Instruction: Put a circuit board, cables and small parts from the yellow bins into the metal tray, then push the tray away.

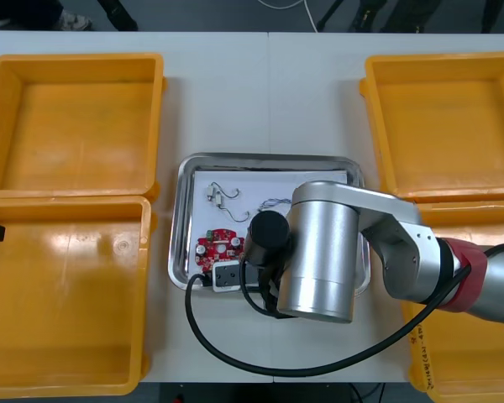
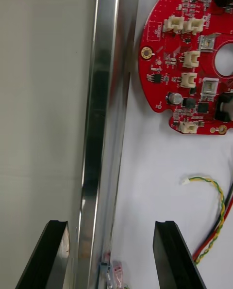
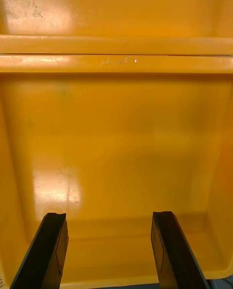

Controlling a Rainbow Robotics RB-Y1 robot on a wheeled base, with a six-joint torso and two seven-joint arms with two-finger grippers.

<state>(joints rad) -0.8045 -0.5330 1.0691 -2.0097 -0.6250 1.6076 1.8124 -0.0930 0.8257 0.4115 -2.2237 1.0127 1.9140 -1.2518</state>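
Observation:
The metal tray [image 1: 183, 220], white inside, lies mid-table. In it I see a round red circuit board [image 1: 218, 248], small metal parts [image 1: 223, 196] and a thin cable [image 1: 273, 201] farther in. My right arm [image 1: 319, 252] reaches over the tray's right half. My right gripper [image 2: 111, 250] is open and straddles the tray's rim [image 2: 99, 124], one finger over the table, the other over the white liner. Beyond the inner finger lie the circuit board [image 2: 194, 61] and a green and yellow cable [image 2: 216, 216]. My left gripper [image 3: 109, 250] hangs open over a bare yellow bin [image 3: 116, 138].
Two yellow bins stand at the left, far [image 1: 71, 126] and near [image 1: 63, 294], and two at the right, far [image 1: 445, 126] and near [image 1: 466, 361]. A black cable [image 1: 235, 353] from my right arm loops over the table's front edge.

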